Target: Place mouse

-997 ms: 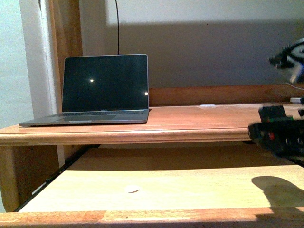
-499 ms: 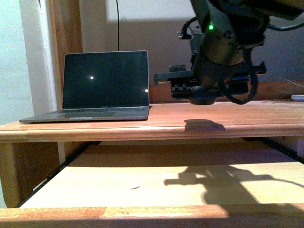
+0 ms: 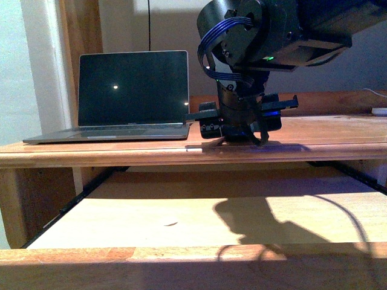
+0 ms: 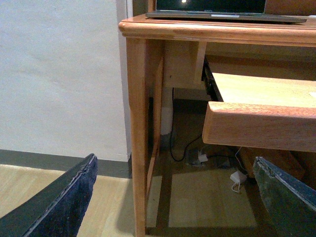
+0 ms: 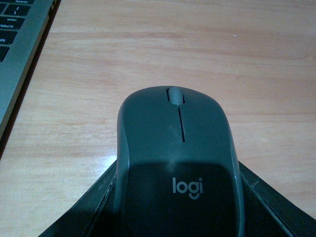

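Note:
The mouse (image 5: 177, 163) is dark grey with a scroll wheel and a "logi" mark. My right gripper (image 5: 180, 202) is shut on it, one finger against each side. In the front view the right gripper (image 3: 239, 134) hangs low over the wooden desk top (image 3: 338, 142), just right of the laptop (image 3: 133, 99); the mouse is hidden behind the gripper there. I cannot tell whether the mouse touches the wood. My left gripper (image 4: 170, 200) is open with nothing in it, in front of the desk, well above the floor.
The laptop's keyboard edge (image 5: 19, 44) lies close to the mouse. Below the desk top a pale pull-out shelf (image 3: 199, 208) carries a small pale disc (image 3: 170, 223). A white object (image 3: 380, 111) sits at the far right of the desk. Cables (image 4: 197, 153) lie on the floor.
The right arm has swung in from the right edge toward the laptop and dropped low over the desk top. Its shadow on the shelf moved left with it.

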You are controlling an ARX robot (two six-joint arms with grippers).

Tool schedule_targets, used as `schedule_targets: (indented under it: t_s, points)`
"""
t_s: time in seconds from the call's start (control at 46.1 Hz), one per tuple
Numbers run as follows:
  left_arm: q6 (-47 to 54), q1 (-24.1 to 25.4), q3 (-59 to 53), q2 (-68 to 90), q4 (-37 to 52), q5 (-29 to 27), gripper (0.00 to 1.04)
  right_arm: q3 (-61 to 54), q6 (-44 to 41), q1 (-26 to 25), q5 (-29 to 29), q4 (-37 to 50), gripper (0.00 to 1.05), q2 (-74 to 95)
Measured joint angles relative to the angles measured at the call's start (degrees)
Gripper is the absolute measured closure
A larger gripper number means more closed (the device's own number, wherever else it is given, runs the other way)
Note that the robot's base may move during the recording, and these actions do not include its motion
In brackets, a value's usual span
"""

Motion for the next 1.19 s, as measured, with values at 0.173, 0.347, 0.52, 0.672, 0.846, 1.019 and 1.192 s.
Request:
schedule_targets:
  t_s: [0.173,0.347,0.52,0.672,0.846,1.019,1.192]
  points:
    - [0.0,0.0,0.0,0.0,0.0,0.0,0.08,-0.61,0.44,0.15,-0.66,3.41,0.34,0.35]
    - [0.0,0.0,0.0,0.0,0.0,0.02,0.08,-5.55,2.03,-0.35,-2.25,11.06,0.09,-1.44]
    - [0.0,0.0,0.0,0.0,0.0,0.0,0.08,-16.11,5.7,-3.13,-8.76,19.65,0.07,-10.62]
    - [0.0,0.0,0.0,0.0,0.0,0.02,0.08,-29.86,6.12,-7.61,-15.74,27.74,0.07,-25.14]
    - [0.0,0.0,0.0,0.0,0.0,0.02,0.08,-51.63,6.43,-14.56,-27.89,35.04,0.07,-43.85]
    - [0.02,0.0,0.0,0.0,0.0,0.0,0.08,-71.25,5.6,-20.92,-44.26,38.16,0.07,-57.94]
    - [0.0,0.0,0.0,0.0,0.0,0.0,0.08,-86.47,1.77,-26.27,-59.14,36.85,0.07,-70.2]
